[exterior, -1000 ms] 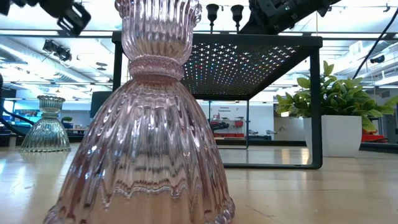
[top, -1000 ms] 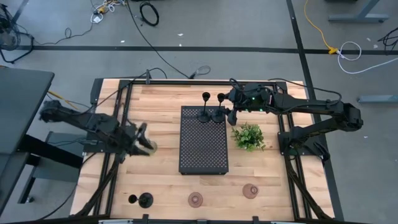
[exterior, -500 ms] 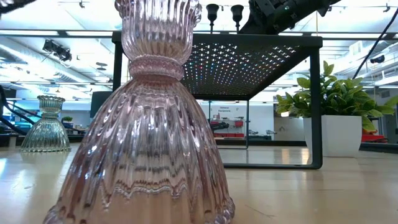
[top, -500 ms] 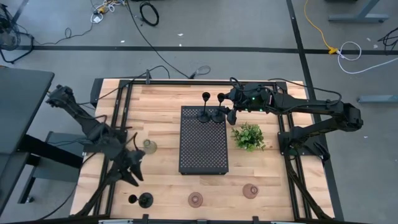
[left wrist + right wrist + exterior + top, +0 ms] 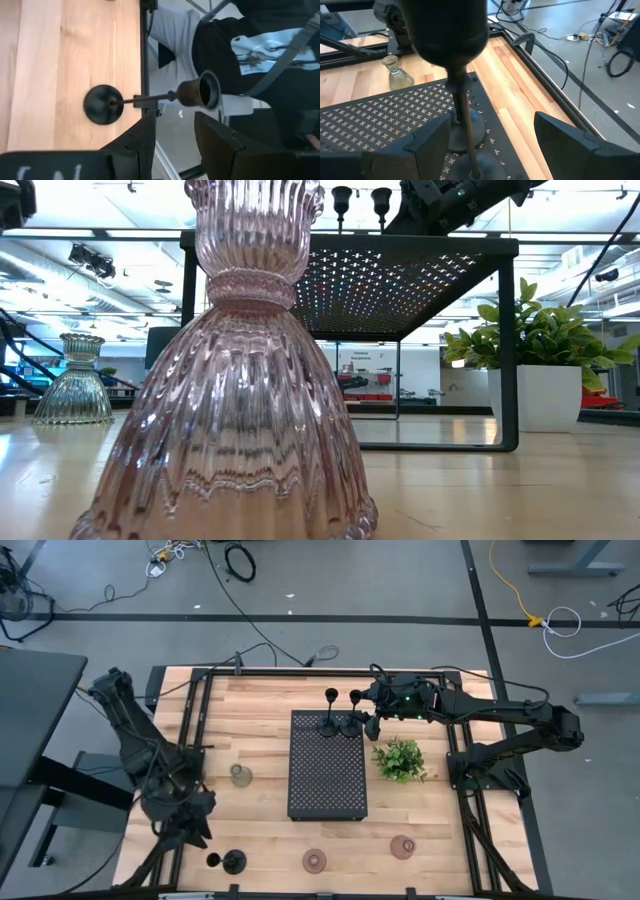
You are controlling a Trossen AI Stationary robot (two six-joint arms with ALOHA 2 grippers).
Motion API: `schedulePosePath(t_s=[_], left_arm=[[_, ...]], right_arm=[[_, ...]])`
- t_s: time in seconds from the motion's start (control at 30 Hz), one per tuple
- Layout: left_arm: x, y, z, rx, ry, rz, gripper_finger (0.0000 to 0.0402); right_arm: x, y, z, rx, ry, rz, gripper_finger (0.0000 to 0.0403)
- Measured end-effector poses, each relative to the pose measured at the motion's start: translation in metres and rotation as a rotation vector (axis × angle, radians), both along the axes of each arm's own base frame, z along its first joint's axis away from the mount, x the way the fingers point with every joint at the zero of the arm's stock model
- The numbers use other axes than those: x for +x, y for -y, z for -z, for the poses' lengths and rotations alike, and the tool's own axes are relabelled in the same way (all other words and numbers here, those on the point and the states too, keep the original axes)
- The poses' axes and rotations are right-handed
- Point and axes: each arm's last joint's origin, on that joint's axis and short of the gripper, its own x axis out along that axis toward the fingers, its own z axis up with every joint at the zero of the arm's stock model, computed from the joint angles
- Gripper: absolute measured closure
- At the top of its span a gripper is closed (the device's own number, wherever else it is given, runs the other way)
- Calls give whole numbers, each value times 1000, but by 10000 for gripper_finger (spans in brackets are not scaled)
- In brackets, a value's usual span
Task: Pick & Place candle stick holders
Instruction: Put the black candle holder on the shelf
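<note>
A black candle stick holder [image 5: 228, 861] stands on its round base near the table's near left corner. My left gripper [image 5: 197, 835] hovers open just short of it; in the left wrist view the holder [image 5: 150, 97] lies beyond the fingers [image 5: 145, 137]. Two more black holders [image 5: 342, 718] stand on the black perforated tray [image 5: 327, 775]. My right gripper [image 5: 485, 145] is open at the tray's far right corner, with one holder's stem [image 5: 462, 112] between its fingers, untouched. A greenish glass holder [image 5: 239, 776] stands left of the tray. Two pinkish ones [image 5: 314, 861] [image 5: 403, 847] stand near the front edge.
A green plant [image 5: 399, 759] in a white pot [image 5: 535, 395] stands right of the tray, close to my right arm. The tray stands raised on legs [image 5: 508, 350]. A person in dark clothes [image 5: 260, 45] is beyond the table's near left edge.
My left gripper has swung away from the greenish glass holder toward the table's near edge and the black holder there, rolling as it went. The glass holder stays standing where it was. My right arm has kept still.
</note>
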Motion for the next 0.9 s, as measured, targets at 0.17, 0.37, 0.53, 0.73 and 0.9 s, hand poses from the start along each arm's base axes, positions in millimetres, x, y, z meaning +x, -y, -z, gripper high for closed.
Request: schedulePosePath(t_s=[0.17,0.37,0.53,0.73,0.9], left_arm=[[-5,12,7,27,-34,-12,264],[-8,33,22,50,-99,-43,264],[-8,51,31,44,-85,-64,264],[-6,65,41,91,-31,-94,264],[-6,72,53,156,-6,-132,264]], right_arm=[[0,1,0,-7,-2,17,117],[0,1,0,-8,-2,19,117],[0,1,0,-11,-3,24,117],[0,1,0,-4,0,27,117],[0,1,0,-4,0,27,117]])
